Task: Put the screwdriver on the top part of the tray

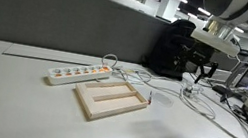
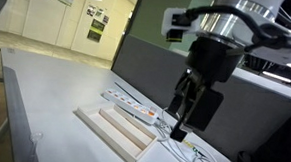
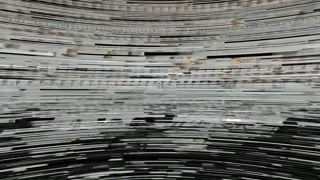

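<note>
The pale wood tray [image 1: 87, 101] lies on the white table with a centre bar between two long sections; it also shows in an exterior view [image 2: 95, 127]. A tiny reddish screwdriver [image 1: 147, 97] lies by the tray's right corner, among white cables. My gripper [image 1: 199, 65] hangs well above the table, to the right of the tray and apart from the screwdriver. In an exterior view it looms large in front, with its fingers [image 2: 180, 127] pointing down past the tray's far end. I cannot tell whether it is open. The wrist view is scrambled and shows nothing.
A white power strip [image 1: 77, 73] lies just behind the tray, also seen in an exterior view [image 2: 132, 108]. White cables [image 1: 195, 101] loop over the table to the right. A black chair [image 1: 173, 47] and desk clutter stand at the right edge.
</note>
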Robot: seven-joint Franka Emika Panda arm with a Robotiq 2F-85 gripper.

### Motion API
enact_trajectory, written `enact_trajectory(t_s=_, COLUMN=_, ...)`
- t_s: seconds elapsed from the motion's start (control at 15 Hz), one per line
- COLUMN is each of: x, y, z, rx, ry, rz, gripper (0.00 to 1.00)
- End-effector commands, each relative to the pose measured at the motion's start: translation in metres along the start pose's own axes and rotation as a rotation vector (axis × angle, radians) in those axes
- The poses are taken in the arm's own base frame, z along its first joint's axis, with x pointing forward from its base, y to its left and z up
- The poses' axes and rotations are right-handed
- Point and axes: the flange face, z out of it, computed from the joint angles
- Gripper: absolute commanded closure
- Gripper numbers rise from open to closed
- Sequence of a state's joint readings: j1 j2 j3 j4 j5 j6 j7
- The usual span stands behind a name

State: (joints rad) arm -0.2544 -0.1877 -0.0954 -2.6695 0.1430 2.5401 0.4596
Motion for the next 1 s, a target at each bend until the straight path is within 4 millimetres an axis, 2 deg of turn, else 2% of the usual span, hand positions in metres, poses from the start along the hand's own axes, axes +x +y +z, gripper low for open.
enact_trajectory(t_s=0.0, x=0.040, y=0.006, z=0.023, rx=0.014, ry=-0.096, rz=-0.018, gripper=0.00)
enact_trajectory(t_s=0.33, x=0.075, y=0.004, z=0.058, rx=-0.027, ry=-0.137, rz=-0.090, gripper=0.00)
enact_trajectory(t_s=0.93, x=0.097, y=-0.038, z=0.111, rx=-0.129, ry=-0.145, rz=-0.107, gripper=0.00)
